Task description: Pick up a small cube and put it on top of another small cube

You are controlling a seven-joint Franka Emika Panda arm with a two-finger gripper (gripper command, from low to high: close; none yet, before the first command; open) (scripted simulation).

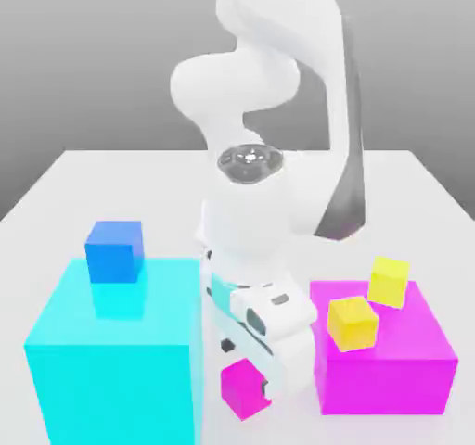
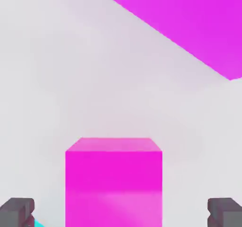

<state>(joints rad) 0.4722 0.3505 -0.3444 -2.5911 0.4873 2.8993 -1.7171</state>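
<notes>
Small cube, plain magenta, sits between spread fingers.

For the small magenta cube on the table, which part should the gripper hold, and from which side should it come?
Grip the small magenta cube on its two opposite side faces, coming from above. It sits flat on the table, and the open gripper already straddles it, one fingertip off each side, so closing should probably pinch squarely.
</notes>
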